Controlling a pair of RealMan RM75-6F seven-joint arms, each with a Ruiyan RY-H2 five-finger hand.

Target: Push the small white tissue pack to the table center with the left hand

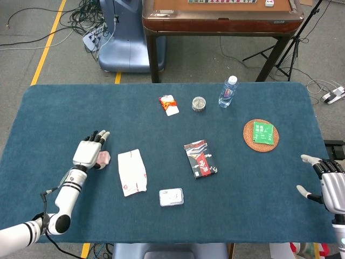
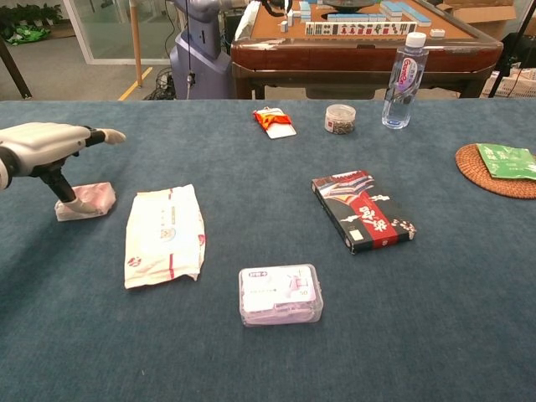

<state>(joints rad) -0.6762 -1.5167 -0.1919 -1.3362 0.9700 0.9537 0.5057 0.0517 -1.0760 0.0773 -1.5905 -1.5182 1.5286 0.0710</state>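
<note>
The small white and pink tissue pack (image 1: 103, 157) (image 2: 88, 201) lies on the blue table's left side. My left hand (image 1: 90, 150) (image 2: 46, 142) hovers flat over its left part with fingers stretched forward, and the thumb reaches down onto the pack. In the head view the hand hides most of the pack. My right hand (image 1: 330, 183) hovers over the table's right edge, fingers apart and holding nothing; the chest view does not show it.
A larger white wipes pack (image 1: 132, 171) (image 2: 165, 234) lies just right of the tissue pack. Further right are a clear plastic box (image 1: 171, 197), a black and red box (image 1: 200, 158), a red packet (image 1: 169, 104), a jar (image 1: 199, 103), a bottle (image 1: 228, 91) and a coaster (image 1: 253, 141).
</note>
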